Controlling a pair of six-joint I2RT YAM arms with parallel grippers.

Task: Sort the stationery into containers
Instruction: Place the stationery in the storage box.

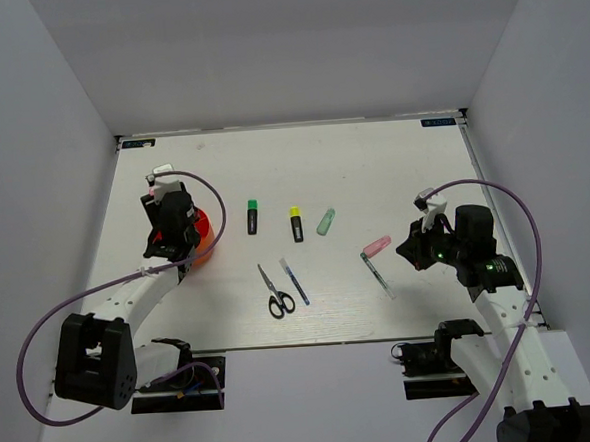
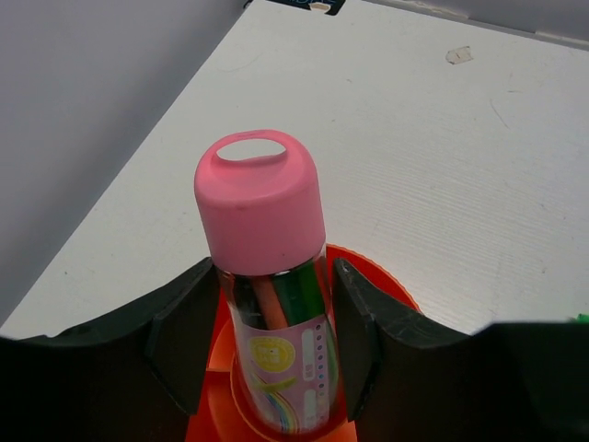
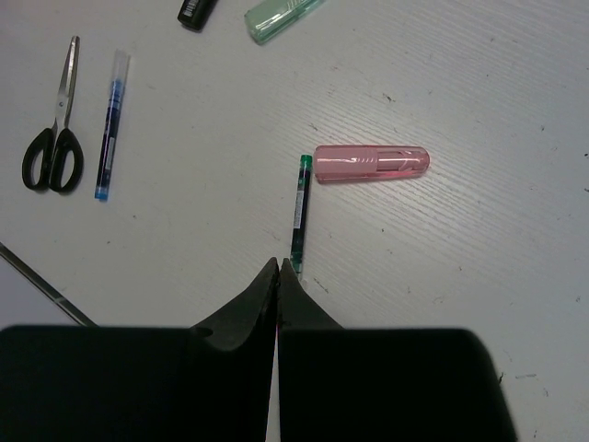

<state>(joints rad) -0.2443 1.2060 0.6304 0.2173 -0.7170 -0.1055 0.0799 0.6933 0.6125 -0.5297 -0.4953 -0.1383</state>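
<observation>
Left wrist view: our left claw (image 2: 274, 276) is clasping the tube (image 2: 262, 203) upright, base inside the cup (image 2: 379, 281), which we are judging suits a clean drop; well right of the cup, our right claw (image 3: 278, 267) is hovering shut, empty.

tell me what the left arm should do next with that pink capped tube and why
Probably ease the left fingers apart and lift straight up. The pink-capped tube stands upright with its lower end inside the red-orange cup, the fingers close on both sides. Whether it rests on the bottom is hidden, so lowering slightly first may be safer.
</observation>
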